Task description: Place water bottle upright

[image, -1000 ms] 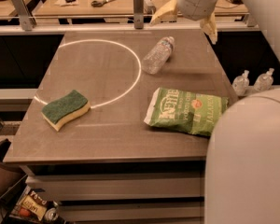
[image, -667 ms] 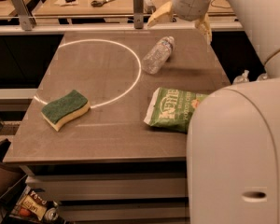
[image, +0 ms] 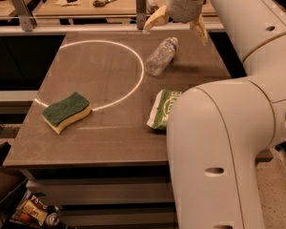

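Note:
The water bottle (image: 160, 56) is a small clear crinkly plastic bottle lying on its side on the brown table (image: 86, 128), cap pointing to the far right, just outside the white circle line. My gripper (image: 177, 27) hangs above the far end of the bottle, near its cap, not touching it. Its two yellowish fingers (image: 154, 19) are spread wide apart, one to each side, with nothing between them.
A green and yellow sponge (image: 66, 111) lies at the front left on the circle line. A green chip bag (image: 164, 109) lies right of centre, partly hidden by my white arm (image: 219, 142), which fills the right side. A workbench with scissors (image: 105, 2) stands behind the table.
My gripper has moved left and toward the bottle's cap end. My arm has swung further into view and now covers much of the chip bag. The bottle has not moved.

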`<state>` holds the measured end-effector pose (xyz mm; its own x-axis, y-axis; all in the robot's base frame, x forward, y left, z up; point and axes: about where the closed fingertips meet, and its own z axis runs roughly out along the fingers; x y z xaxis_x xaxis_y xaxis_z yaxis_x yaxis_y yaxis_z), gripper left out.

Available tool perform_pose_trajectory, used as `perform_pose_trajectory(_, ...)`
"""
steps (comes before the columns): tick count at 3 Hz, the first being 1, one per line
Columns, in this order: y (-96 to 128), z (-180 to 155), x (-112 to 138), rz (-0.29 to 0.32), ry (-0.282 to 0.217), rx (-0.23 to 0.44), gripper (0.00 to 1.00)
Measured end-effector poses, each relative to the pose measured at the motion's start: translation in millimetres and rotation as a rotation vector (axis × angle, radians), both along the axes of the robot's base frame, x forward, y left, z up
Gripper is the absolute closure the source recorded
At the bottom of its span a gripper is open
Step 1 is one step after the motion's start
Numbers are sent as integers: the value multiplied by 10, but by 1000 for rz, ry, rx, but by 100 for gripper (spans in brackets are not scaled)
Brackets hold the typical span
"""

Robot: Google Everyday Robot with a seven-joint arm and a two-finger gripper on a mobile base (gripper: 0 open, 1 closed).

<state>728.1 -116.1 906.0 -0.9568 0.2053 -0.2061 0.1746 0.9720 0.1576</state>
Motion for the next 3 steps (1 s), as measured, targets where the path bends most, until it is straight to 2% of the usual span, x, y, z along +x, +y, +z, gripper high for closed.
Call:
perform_pose_trajectory(1,-35,52,5,-68,-33,60,0)
perform_pose_trajectory(2,-35,37,-114,-145,-58,109,0)
perform_pose_trajectory(3,30,-48,-252,-191,-71,127,0)
